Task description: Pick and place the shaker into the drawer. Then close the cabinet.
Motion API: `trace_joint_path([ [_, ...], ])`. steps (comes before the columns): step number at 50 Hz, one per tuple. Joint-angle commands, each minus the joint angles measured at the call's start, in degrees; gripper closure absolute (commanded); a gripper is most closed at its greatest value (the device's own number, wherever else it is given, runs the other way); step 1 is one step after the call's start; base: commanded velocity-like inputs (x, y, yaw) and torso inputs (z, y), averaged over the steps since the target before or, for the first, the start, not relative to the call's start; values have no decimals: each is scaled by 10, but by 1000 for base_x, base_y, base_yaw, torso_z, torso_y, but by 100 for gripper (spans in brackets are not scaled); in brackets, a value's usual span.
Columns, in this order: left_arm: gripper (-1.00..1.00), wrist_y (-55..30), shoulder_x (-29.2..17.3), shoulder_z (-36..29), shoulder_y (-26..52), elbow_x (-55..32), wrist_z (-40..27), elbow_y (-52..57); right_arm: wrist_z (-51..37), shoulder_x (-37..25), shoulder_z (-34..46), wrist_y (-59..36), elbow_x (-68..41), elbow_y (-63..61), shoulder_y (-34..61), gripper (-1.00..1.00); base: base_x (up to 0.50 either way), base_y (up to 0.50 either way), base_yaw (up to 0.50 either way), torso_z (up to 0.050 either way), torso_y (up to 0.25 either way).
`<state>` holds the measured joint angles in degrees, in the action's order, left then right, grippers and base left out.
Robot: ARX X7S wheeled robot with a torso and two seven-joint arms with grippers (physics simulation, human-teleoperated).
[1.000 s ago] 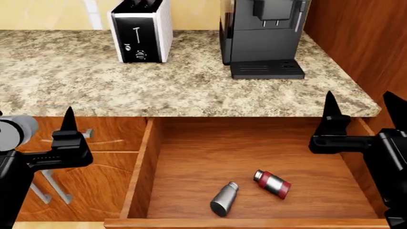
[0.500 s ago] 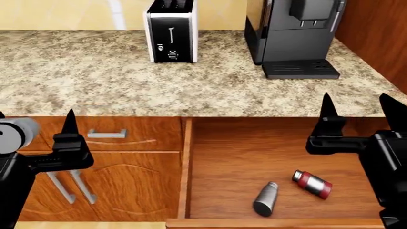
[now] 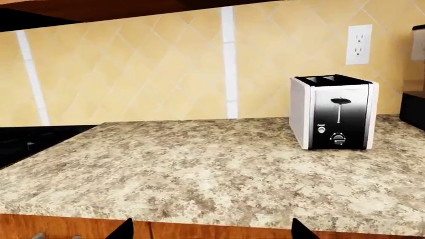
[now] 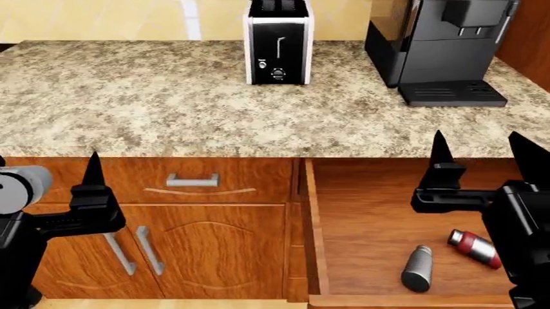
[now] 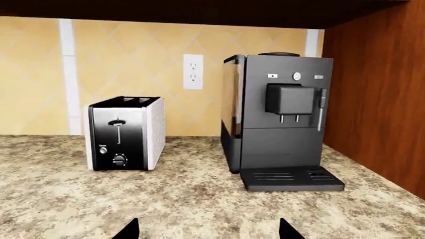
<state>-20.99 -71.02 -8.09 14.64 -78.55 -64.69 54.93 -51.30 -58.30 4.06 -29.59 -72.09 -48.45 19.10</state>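
In the open drawer (image 4: 361,219) of the cabinet (image 4: 215,219), a grey shaker (image 4: 418,268) and a red-banded shaker (image 4: 474,248) lie near its front edge, while left gripper (image 4: 51,187) and right gripper (image 4: 481,151) hold their jaws wide apart, gripping nothing.

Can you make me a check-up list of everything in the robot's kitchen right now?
Surface: speckled granite countertop, bare in front.
Job's things: drawer open; grey shaker and red shaker lying inside it, apart.
Clutter: toaster and coffee machine at the back.
Hands: left hand and right hand open, holding nothing.
Cables: nothing seen.
Surroundings: cabinet doors shut, tiled wall, wall outlet.
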Motion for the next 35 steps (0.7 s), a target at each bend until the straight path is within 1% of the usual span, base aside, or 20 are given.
trace_joint_path([
  [1,-100,10,2,6,-26,17,4,-1,9,2,0,5,7,1,-11,-100,-1,367,0,0,0],
  [7,-100,18,-1,13,-42,22,5,0,16,0,-2,8,9,-2,-19,-100,-1,365,0,0,0],
  [19,-100,16,2,12,-39,23,5,-1,21,3,-1,11,14,-1,-24,-100,-1,365,0,0,0],
  [35,-100,26,-4,24,-56,26,8,1,19,2,0,10,12,-6,-21,-100,-1,366,0,0,0],
])
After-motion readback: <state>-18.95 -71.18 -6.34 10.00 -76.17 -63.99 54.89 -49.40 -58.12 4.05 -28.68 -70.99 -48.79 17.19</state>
